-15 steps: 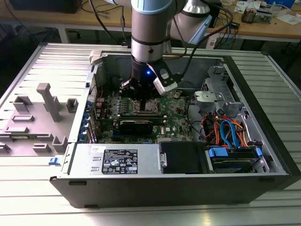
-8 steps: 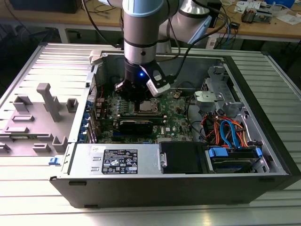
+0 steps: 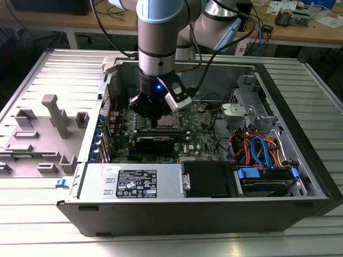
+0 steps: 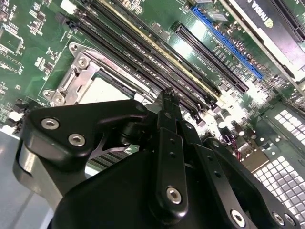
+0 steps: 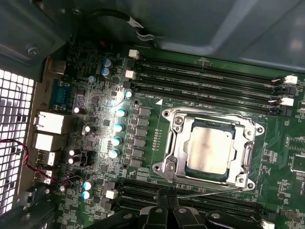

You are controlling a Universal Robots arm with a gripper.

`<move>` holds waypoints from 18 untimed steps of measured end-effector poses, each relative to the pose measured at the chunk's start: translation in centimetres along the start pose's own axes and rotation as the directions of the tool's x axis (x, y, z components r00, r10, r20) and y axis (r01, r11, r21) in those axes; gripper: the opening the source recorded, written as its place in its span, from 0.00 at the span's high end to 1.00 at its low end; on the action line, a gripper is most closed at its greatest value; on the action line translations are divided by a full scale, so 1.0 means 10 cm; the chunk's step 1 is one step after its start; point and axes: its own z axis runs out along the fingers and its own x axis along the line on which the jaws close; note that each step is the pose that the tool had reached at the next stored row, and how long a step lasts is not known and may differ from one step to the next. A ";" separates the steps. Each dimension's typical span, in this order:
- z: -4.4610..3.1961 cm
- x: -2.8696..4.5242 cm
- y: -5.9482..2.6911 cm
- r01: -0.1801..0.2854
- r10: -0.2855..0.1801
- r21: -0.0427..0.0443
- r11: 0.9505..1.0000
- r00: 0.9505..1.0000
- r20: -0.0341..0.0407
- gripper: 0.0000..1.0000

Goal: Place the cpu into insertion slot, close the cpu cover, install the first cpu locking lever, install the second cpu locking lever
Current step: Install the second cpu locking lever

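Observation:
The cpu (image 5: 208, 150), a dull silver square, lies in the insertion slot (image 5: 167, 168) on the green board. The cpu cover (image 5: 177, 143), a silver frame, lies flat around it. A thin wire locking lever (image 5: 209, 192) runs along the socket's edge nearest my gripper. My gripper (image 5: 165, 199) is shut, and its tips meet at that lever's end. In the second wrist view the gripper (image 4: 169, 98) points down beside the insertion slot (image 4: 71, 71), with part of the cpu (image 4: 102, 89) showing. In the exterior view the gripper (image 3: 156, 121) hangs just beside the socket (image 3: 170, 122).
Long black memory slots (image 5: 209, 76) flank the socket on two sides. A black graphics card (image 3: 154, 142), the power supply (image 3: 134, 182) and drive cages with orange and blue cables (image 3: 260, 152) fill the open case (image 3: 300, 134). Grey plastic fixtures (image 3: 51, 123) stand outside, on the exterior view's left.

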 end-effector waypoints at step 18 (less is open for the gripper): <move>0.090 0.071 0.012 0.006 -0.006 -0.012 1.000 1.000 0.002 0.89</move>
